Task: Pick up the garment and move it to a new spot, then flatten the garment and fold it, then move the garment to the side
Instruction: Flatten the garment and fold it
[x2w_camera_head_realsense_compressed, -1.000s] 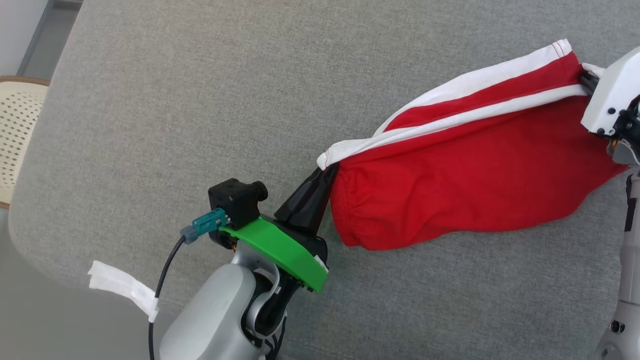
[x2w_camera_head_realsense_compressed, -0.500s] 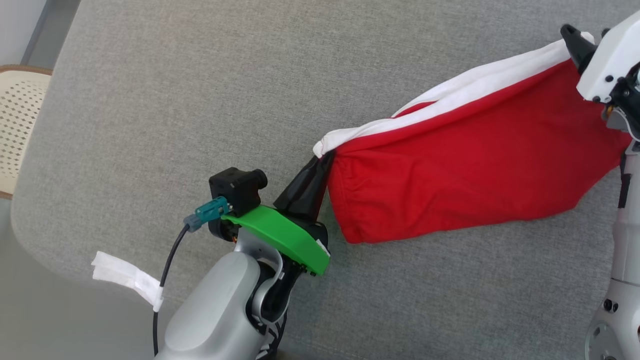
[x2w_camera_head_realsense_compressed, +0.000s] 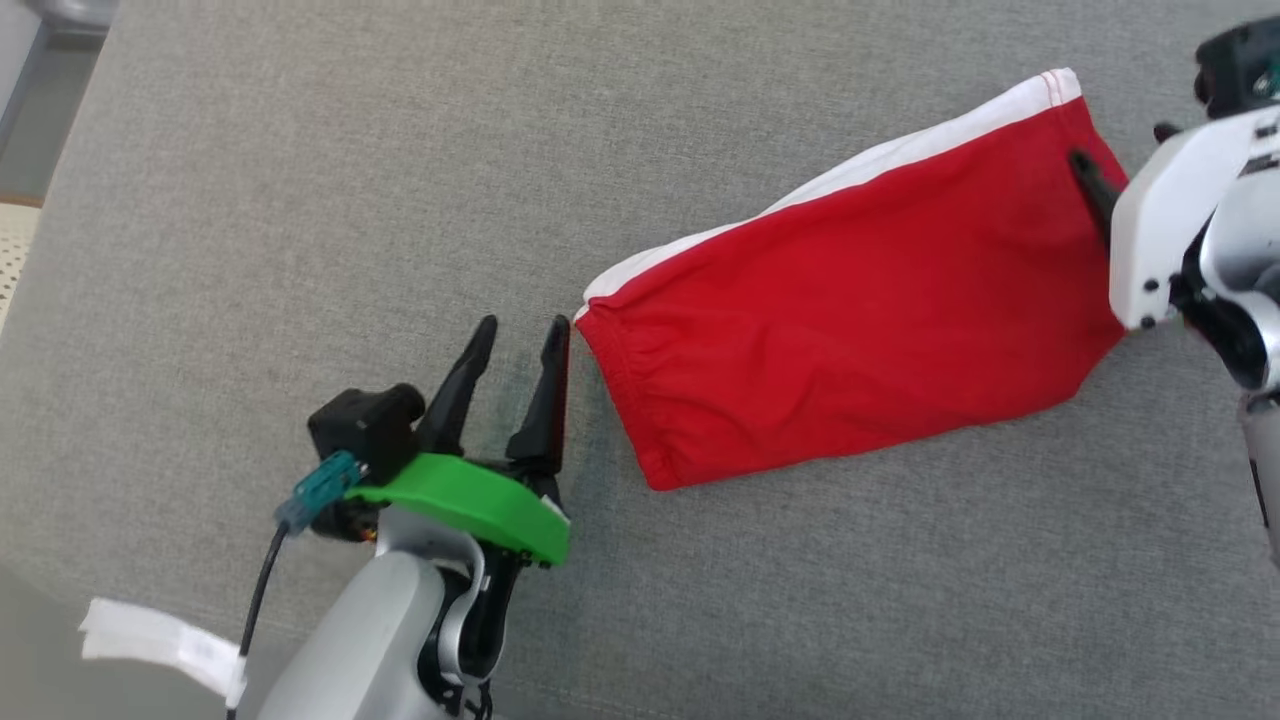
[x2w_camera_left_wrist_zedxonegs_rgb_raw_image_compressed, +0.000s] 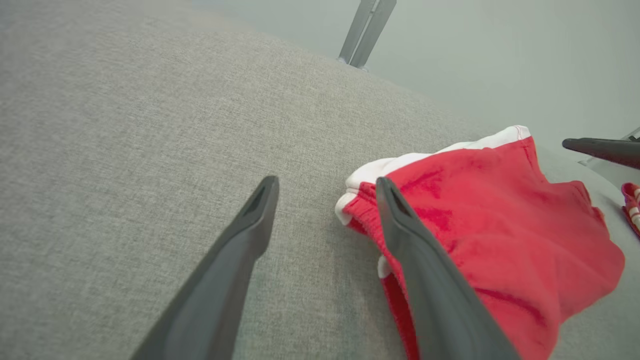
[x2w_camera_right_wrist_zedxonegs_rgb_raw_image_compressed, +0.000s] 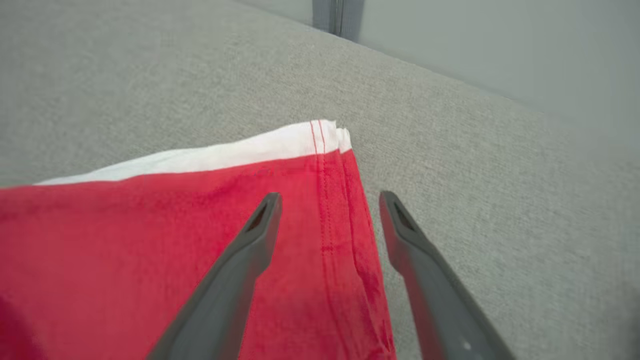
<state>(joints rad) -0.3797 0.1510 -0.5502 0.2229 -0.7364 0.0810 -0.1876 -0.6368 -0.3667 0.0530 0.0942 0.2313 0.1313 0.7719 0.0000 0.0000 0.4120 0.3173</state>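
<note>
A red garment (x2w_camera_head_realsense_compressed: 850, 310) lies folded flat on a table (x2w_camera_head_realsense_compressed: 300, 200) covered in grey woven cloth. It sits on the right part of the tabletop, well away from the rounded near-left corner. Its long axis runs on a slant, from nearer the robot on the left to farther away on the right. The gathered elastic waistband (x2w_camera_head_realsense_compressed: 625, 400) forms the near-left end and the stitched hem (x2w_camera_right_wrist_zedxonegs_rgb_raw_image_compressed: 327, 165) forms the far-right end. A white stripe (x2w_camera_head_realsense_compressed: 880, 165) follows the long edge facing the table's far side. The fabric looks soft and matte and is puckered at the waistband, while the body shows only shallow creases.

The left gripper (x2w_camera_head_realsense_compressed: 520, 345) stands just beside the waistband with its two tapered dark fingers spread apart and nothing between them. One finger overlaps the garment's edge in the left wrist view, but whether it touches the cloth cannot be told. The right gripper (x2w_camera_right_wrist_zedxonegs_rgb_raw_image_compressed: 331, 197) also has its fingers spread, straddling the hem's side edge with one over red cloth and one over bare table. It holds nothing.

The head view cuts off the right arm's white housing, which hides part of the garment's right edge. A red-and-white striped scrap (x2w_camera_left_wrist_zedxonegs_rgb_raw_image_compressed: 631, 205) at the left wrist view's right edge is too cropped to identify.
</note>
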